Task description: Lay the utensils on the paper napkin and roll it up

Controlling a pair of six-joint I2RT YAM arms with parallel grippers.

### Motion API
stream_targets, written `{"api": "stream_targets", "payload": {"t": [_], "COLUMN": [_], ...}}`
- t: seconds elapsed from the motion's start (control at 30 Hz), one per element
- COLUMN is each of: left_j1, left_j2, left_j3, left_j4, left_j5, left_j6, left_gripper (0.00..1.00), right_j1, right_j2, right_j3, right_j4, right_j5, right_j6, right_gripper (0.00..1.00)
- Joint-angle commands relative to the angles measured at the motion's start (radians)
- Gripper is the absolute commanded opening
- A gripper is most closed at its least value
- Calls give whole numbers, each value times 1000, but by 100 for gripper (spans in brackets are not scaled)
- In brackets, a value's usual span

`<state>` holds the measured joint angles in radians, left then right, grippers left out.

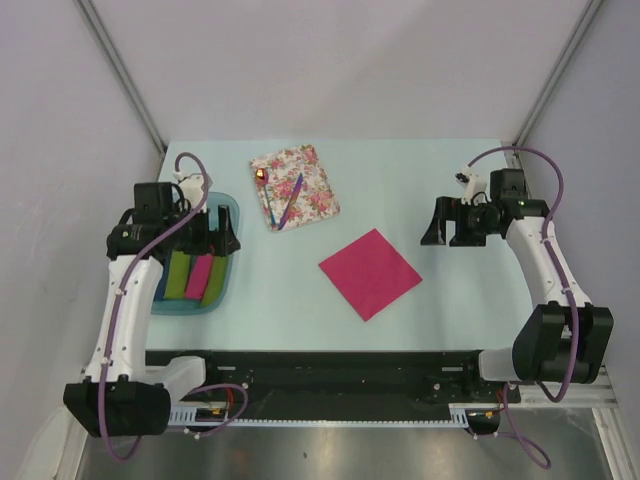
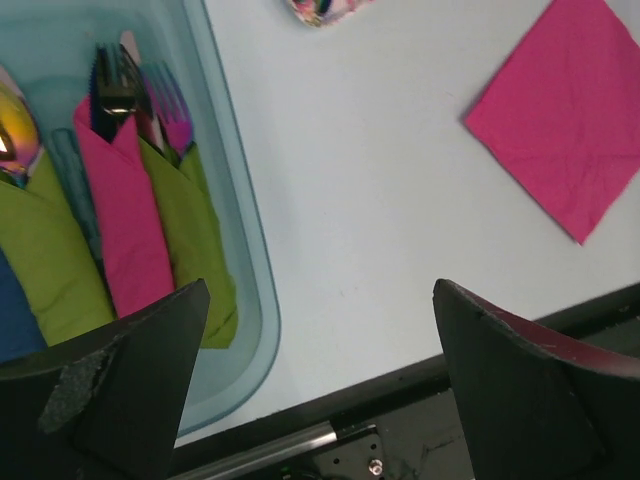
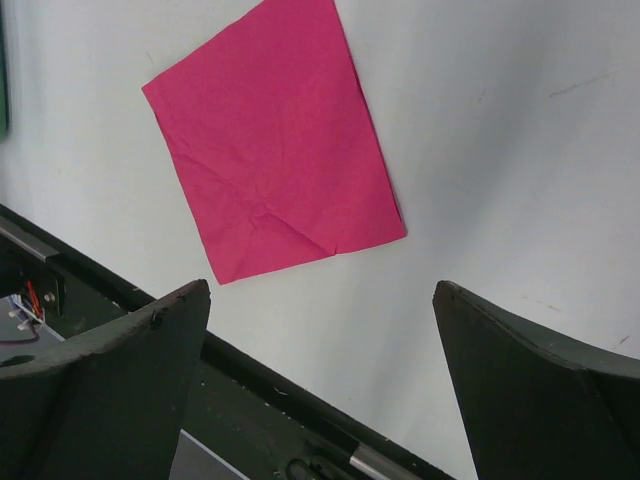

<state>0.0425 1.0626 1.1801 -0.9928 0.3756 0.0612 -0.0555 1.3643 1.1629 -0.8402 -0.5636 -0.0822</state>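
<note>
Utensils [image 1: 291, 200] lay beyond-left of the pink paper napkin [image 1: 370, 272], long axes near-to-far. Your left gripper [image 1: 226, 235] sat closer than the right gripper [image 1: 432, 222], both spread, empty.

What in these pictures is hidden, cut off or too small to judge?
Utensils: top view only.
Floral napkin: left wrist view, cut off by the top edge.
Rolled napkins: top view, upper ends under the left gripper.
Pink napkin: left wrist view, cut by the top and right edges.
</note>
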Motion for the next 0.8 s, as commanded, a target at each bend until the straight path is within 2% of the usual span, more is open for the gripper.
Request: {"api": "stream_targets", "payload": {"t": [0.0,0.17,0.2,0.27,0.37,0.6,0.77], "left_j1": [2,-32,-35,-81,-145,-263,-285], "left_j2": [65,226,308,391,545,813,962], "left_j3": [68,227,260,364,490,618,667], "left_j4": [157,229,229,226,229,273,322], "left_j5": [-110,-144,-141,-118,-156,-184,-178], "left_j6": [-32,-47,-50,-47,-51,-41,-55], "left_gripper": [99,100,100,100,100,100,100], "right_j1": [20,19,20,20,20,20,19], "right_j2": [-5,-11,-7,4,21,21,35], "right_j3": [4,-17,-19,-16,4,4,0], "right_j4": [21,33,33,26,12,4,-5], "right_j5": [5,34,36,37,53,71,70], "right_j6": [-13,-21,-22,-24,-27,-37,-44], "right_gripper": [100,100,100,100,100,100,100]}}
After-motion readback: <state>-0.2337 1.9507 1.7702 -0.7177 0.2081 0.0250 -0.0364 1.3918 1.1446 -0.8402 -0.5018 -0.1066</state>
